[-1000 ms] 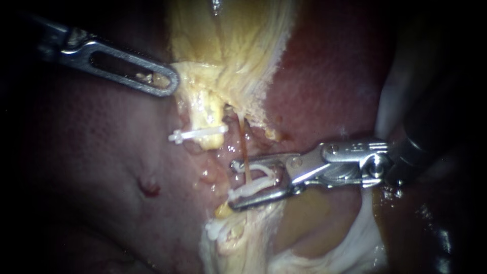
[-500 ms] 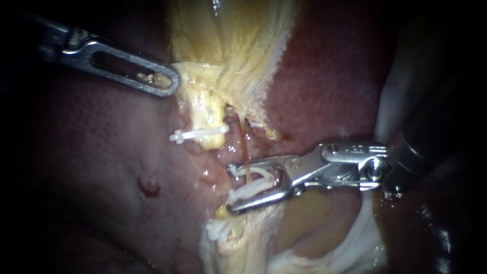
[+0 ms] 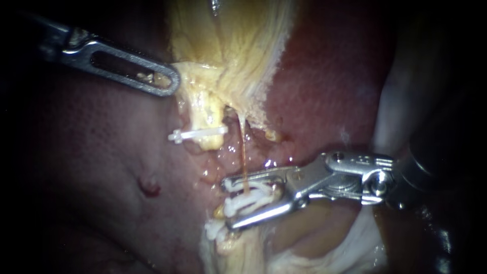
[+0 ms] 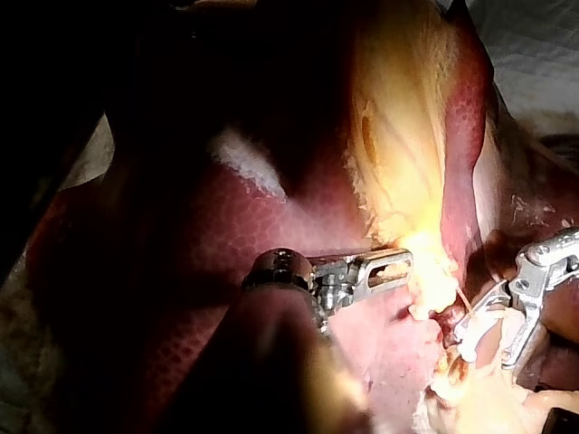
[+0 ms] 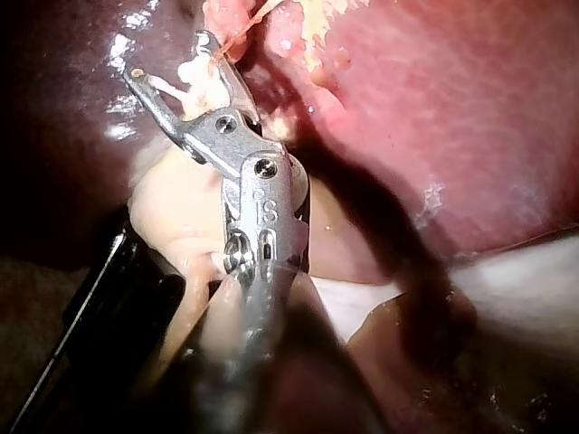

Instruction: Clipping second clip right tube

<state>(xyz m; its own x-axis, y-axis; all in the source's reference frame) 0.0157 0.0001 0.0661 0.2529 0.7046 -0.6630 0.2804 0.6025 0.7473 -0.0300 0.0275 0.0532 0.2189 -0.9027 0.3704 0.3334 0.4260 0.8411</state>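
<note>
My right instrument [image 3: 227, 203] comes in from the right, its jaws still partly open around an unclosed white clip [image 3: 249, 197]. That clip straddles the thin orange right tube [image 3: 242, 152], which runs down from the gallbladder [image 3: 228, 56]. In the right wrist view the same jaws [image 5: 172, 59] hold the clip [image 5: 194, 77] around the tube. Just below lies another white clip [image 3: 215, 231]. A third white clip [image 3: 198, 133] sits on the pale yellow left tube [image 3: 205, 114]. My left instrument [image 3: 170, 81] grips the gallbladder's yellow edge and holds it taut, as its own wrist view also shows [image 4: 398, 267].
Dark red liver [image 3: 101, 167] fills the view's left and the upper right. Pale yellow fatty tissue [image 3: 243, 253] lies under the right instrument's jaws, with white tissue [image 3: 365, 238] to their lower right. A small red spot [image 3: 149, 186] marks the liver.
My right instrument has slid down along the thin tube with its clip, closer to the lower clip. The left instrument and the gallbladder have stayed put.
</note>
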